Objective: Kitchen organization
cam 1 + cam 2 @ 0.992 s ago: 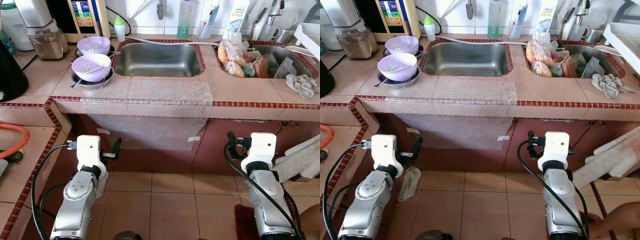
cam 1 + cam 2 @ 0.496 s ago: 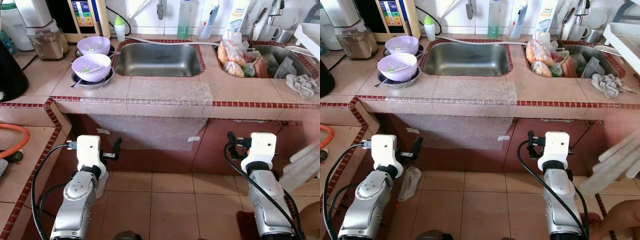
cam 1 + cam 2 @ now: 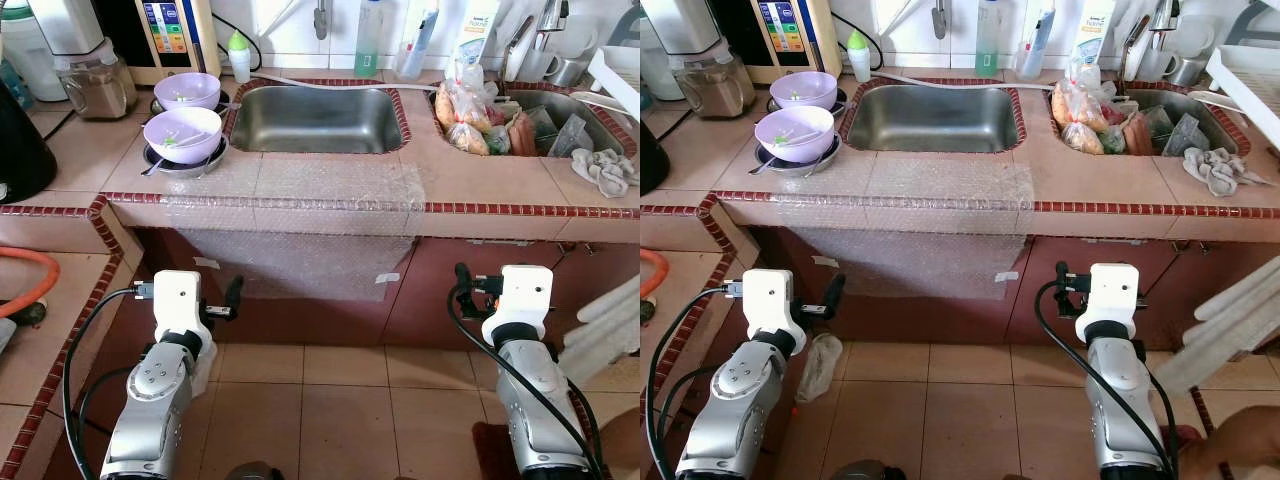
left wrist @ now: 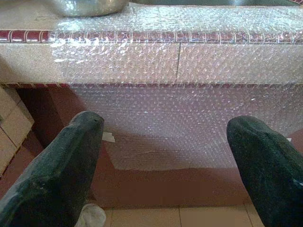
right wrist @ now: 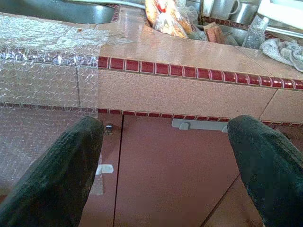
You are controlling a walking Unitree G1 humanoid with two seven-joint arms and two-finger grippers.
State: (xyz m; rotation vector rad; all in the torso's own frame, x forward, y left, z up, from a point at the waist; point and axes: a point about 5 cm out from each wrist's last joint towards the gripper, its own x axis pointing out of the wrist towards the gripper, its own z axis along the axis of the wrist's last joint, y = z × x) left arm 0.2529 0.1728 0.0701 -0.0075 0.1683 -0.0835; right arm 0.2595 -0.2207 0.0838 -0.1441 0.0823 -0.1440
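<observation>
Head views: a tiled counter (image 3: pixel 330 180) ran across the scene at 12 o'clock, with an empty steel sink (image 3: pixel 315 120) at its centre. A sheet of bubble wrap (image 3: pixel 300 225) lay over the counter edge and hung down the cabinet front. Two purple bowls (image 3: pixel 183 132) stood at 10 o'clock of the sink, the nearer one on a metal plate. A second sink (image 3: pixel 545 125) at 2 o'clock held bagged food and utensils; a grey cloth (image 3: pixel 608 170) lay beside it. The left gripper (image 4: pixel 165 156) and right gripper (image 5: pixel 165 156) were held low before the cabinet, fingers apart, holding nothing.
</observation>
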